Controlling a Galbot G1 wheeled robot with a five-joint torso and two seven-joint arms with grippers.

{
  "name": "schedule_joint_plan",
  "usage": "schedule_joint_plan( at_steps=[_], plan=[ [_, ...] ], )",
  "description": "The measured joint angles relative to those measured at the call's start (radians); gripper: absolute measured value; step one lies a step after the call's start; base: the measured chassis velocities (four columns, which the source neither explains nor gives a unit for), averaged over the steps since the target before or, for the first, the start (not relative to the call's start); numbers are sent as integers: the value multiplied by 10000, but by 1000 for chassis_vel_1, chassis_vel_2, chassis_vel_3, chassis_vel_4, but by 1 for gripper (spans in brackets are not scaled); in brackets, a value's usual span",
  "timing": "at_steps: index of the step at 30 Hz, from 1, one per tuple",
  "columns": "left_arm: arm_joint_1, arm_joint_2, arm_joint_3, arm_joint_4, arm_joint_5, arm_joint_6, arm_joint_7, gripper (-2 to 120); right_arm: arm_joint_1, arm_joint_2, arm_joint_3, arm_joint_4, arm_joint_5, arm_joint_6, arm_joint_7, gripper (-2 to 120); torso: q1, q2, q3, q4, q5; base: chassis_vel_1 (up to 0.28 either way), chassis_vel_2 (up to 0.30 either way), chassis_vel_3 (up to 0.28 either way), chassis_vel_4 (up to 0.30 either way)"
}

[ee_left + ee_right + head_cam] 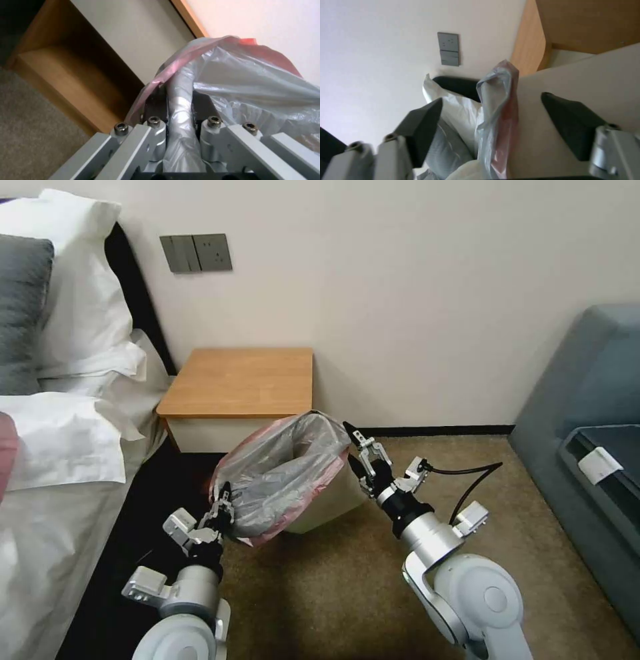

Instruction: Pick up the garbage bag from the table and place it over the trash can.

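A: Nearest first. Left tool (223, 505), low at the front left of the trash can (330, 500): clenched on a gathered fold of the garbage bag (283, 473). The left wrist view confirms it, grey film bunched between the fingers (156, 140) and running up past the screws.

B: Right tool (357, 450)?

A: At the far right side of the bag's mouth, released. Right wrist view shows both dark fingertips (423, 122) spread wide, a twisted strand of grey and pinkish-red plastic standing between them, touching neither as far as I can tell.

B: And the bag itself?

A: Off the surface (240, 380). It is spread open over the top of the can, which stands on the brown carpet (347, 593) just in front of the nightstand. The pinkish-red rim loops round the opening; cream plastic shows below it on the right side only. Whether the rim sits fully over the can's edge at the back, cannot tell.

B: Beyond?

A: Bed with white pillows (80, 313) at left, grey wall switch plate (195, 253) above, blue-grey sofa (587, 400) at right.
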Motion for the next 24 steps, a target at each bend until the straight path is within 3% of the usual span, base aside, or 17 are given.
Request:
schedule_joint_plan(
  at_steps=[8, 15, 17, 18, 21, 22, 24],
  plan=[
    [-6, -31, 58, 4, 23, -19, 55, 9, -1, 34, -93, -30, -186, 106, -59, 50, 0, 0, 0, 0, 0, 0, 0, 0, 0],
    [3, -22, 69, 3, 61, -30, 126, 9, -24, 82, -133, -78, -312, 199, -97, 21, 0, 0, 0, 0, 0, 0, 0, 0, 0],
    [3, -23, 70, 3, 65, -34, 131, 9, -27, 84, -140, -78, -325, 215, -98, 18, 0, 0, 0, 0, 0, 0, 0, 0, 0],
    [3, -28, 75, 3, 69, -38, 138, 9, -40, 83, -143, -77, -339, 231, -98, 10, 0, 0, -1, 0, 0, 0, 0, 0, 0],
    [3, -29, 75, 3, 69, -39, 139, 9, -42, 82, -143, -76, -340, 233, -98, 10, 0, 0, 0, 0, 0, 0, 0, 0, 0],
    [3, -38, 81, 2, 70, -46, 146, 9, -98, 59, -137, 20, -357, 243, -96, 0, 0, 0, -1, 0, 0, 0, 0, 0, 0],
    [6, -43, 86, 2, 67, -55, 146, 9, -173, 26, -135, 124, -418, 243, -90, 0, 0, 0, -1, 0, 0, 0, 0, 0, 0]
  ],
)
